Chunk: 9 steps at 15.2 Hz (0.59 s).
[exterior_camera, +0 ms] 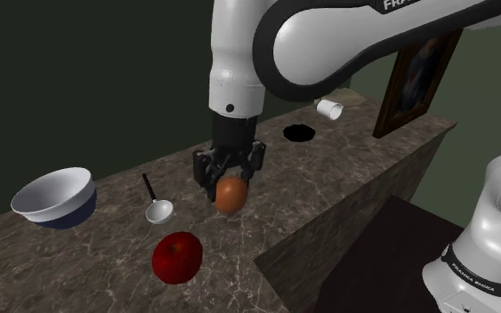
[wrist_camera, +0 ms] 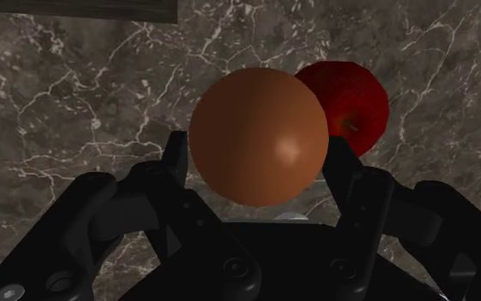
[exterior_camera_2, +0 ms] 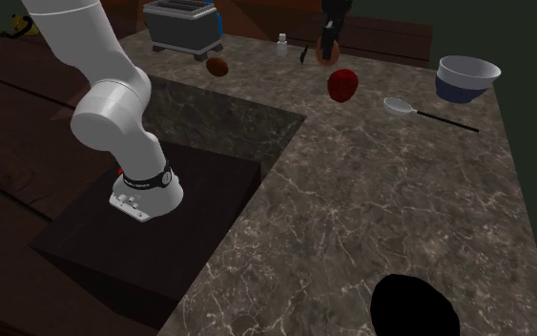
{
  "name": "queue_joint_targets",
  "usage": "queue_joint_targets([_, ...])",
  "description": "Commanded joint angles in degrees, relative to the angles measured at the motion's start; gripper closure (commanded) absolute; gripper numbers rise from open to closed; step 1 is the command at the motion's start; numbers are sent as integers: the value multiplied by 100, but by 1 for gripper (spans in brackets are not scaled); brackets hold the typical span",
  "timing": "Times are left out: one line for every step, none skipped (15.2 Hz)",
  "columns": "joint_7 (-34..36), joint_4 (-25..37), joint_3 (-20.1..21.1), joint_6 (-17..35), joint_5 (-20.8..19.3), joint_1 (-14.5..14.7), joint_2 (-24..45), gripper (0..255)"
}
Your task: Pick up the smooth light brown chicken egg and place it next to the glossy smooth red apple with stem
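Egg (exterior_camera: 230, 194), smooth and orange-brown, is clasped between the two black fingers of the gripper (exterior_camera: 231, 180) and appears lifted off the marbled counter (exterior_camera: 328, 187). The pick-up is judged complete. The red apple (exterior_camera: 178, 258) rests on the counter near the egg, apart from it. Outstanding: carry across, lower the egg beside the apple, then release.

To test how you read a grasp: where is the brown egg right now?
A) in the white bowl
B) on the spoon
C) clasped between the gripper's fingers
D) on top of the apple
C: in the wrist view the two black fingers of the gripper clasp the egg from both sides, with the apple beyond it.
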Motion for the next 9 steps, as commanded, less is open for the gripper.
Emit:
queue_joint_targets([215, 103, 104, 90, -77, 84, 159, 255])
queue_joint_targets([207, 40, 105, 165, -75, 87, 173, 255])
queue_joint_targets([198, -21, 107, 240, -74, 90, 188, 255])
queue_joint_targets([190, -81, 110, 314, -73, 92, 203, 255])
queue_joint_targets([182, -139, 112, 389, -73, 94, 221, 255])
queue_joint_targets([174, -196, 115, 464, -73, 97, 239, 255])
queue_joint_targets([167, -252, 117, 538, -73, 99, 259, 255])
queue_joint_targets([159, -307, 120, 613, -73, 102, 280, 255])
queue_joint_targets([153, -361, 123, 687, -74, 104, 302, 255])
